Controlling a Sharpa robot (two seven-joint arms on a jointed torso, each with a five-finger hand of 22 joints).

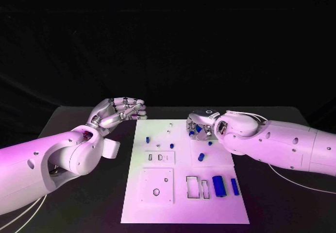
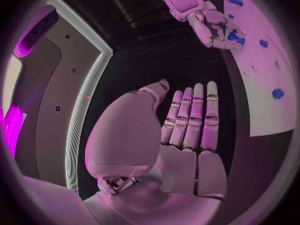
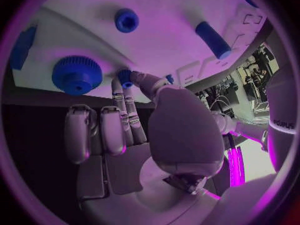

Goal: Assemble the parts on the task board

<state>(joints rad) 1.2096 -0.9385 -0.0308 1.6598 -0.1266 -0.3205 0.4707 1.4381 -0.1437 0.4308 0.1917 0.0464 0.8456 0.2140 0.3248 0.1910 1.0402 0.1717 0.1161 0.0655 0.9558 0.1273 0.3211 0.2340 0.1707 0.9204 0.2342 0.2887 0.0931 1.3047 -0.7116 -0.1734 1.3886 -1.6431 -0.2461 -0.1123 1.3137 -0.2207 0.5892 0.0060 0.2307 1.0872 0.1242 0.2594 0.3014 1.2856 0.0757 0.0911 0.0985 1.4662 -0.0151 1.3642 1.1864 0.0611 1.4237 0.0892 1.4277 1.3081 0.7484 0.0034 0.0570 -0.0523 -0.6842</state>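
Observation:
The white task board [image 1: 183,208] lies in the middle of the table. My right hand [image 1: 203,126] hovers low over its far right corner. In the right wrist view the thumb and a finger pinch a small blue peg [image 3: 125,77] just above the board, next to a blue gear [image 3: 76,75]. A blue round cap [image 3: 127,20] and a blue cylinder [image 3: 212,39] lie further along the board. My left hand [image 1: 119,110] is raised off the board's far left corner; its fingers [image 2: 194,115] are stretched out side by side and hold nothing.
Small blue parts [image 1: 147,139] [image 1: 201,157] lie on the board's far half. Two long blue blocks [image 1: 218,186] [image 1: 234,187] lie at the near right beside rectangular slots [image 1: 193,187]. Black table [image 1: 280,204] surrounds the board.

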